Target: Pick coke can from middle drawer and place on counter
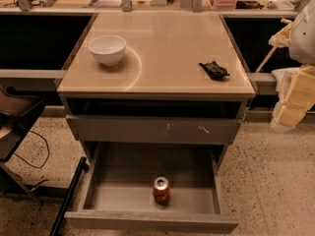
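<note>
The coke can [161, 190] stands upright on the grey floor of the open middle drawer [123, 195], near its front panel and a little right of the middle. The beige counter [167, 48] tops the cabinet above it. My gripper [291, 102] shows as pale cream-coloured parts at the right edge of the view, level with the counter's front edge. It is off to the right of the cabinet, well above and away from the can, and it holds nothing that I can see.
A white bowl [107, 49] sits on the counter's left side. A small black lumpy object [213, 70] lies at its right front. The scratched drawer front [152, 130] above is closed. A dark chair [15, 127] and cable stand at the left on the terrazzo floor [266, 181].
</note>
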{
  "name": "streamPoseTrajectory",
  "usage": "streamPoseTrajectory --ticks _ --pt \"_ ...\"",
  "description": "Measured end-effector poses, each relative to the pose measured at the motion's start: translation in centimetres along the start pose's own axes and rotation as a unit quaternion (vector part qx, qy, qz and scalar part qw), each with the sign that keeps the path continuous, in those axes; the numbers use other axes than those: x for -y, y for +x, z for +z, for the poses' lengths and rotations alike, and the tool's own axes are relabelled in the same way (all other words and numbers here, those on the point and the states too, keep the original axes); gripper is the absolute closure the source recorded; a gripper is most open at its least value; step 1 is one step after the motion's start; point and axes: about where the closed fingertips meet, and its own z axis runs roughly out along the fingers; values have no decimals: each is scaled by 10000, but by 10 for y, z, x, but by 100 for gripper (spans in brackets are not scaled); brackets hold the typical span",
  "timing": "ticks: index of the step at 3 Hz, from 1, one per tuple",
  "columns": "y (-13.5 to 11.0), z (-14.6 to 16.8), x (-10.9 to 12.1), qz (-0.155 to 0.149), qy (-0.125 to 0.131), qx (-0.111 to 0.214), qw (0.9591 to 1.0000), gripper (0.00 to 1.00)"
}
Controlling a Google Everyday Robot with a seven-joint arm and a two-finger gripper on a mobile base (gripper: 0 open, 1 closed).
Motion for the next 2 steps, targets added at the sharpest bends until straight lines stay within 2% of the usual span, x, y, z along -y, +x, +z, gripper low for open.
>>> streamPoseTrajectory --ticks 1,2 --pt "0 0 0 0 0 0 10000 0" --pt "8 1 -3 76 85 157 9998 0"
